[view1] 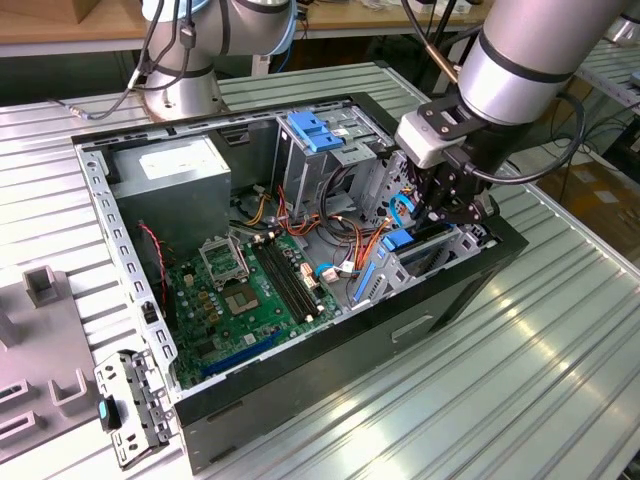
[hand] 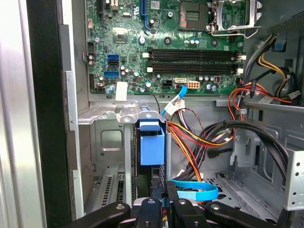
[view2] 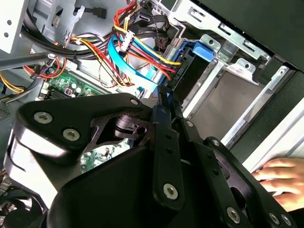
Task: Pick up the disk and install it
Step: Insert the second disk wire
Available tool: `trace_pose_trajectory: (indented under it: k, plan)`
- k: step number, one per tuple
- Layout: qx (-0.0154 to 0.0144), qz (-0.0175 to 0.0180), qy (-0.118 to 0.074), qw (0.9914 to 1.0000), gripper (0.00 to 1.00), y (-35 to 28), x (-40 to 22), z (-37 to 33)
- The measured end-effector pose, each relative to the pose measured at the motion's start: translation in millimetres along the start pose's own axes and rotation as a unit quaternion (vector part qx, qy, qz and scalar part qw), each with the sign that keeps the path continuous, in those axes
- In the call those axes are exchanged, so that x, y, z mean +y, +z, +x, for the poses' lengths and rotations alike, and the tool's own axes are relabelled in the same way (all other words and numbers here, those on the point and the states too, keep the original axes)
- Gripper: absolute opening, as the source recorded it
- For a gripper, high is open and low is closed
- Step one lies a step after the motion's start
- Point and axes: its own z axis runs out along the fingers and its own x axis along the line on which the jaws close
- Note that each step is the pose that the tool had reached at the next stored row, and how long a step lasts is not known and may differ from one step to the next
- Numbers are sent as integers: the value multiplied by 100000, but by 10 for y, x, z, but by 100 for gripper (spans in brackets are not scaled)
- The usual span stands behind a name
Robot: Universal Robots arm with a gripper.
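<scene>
The disk (view1: 420,250) stands on edge in the metal drive bay at the front corner of the open computer case (view1: 100,210), towards the exterior view's right. Its blue side rail (hand: 152,145) sticks out of the bay slot, and its dark end (view2: 187,71) lies beside the blue rail. My gripper (view1: 445,215) hangs inside the case right over that bay. Its black fingers (hand: 153,213) stand close together, shut, with the gripper (hand: 165,202) (view2: 164,97) right at the disk's rail. I cannot tell whether they touch it.
A bundle of coloured cables (hand: 199,142) and a blue flat cable (view2: 128,66) crowd the space beside the bay. The green motherboard (view1: 240,290), a grey power-supply box (view1: 170,175) and a light-blue bracket (view1: 315,130) fill the case. A person's hand (view2: 280,178) is beside the case.
</scene>
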Motion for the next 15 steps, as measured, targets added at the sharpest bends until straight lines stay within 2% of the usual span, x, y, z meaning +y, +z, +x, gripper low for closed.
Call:
trace_pose_trajectory:
  k: [15]
  plan:
    - [-45,2,-15,100000,16,2,0,-6]
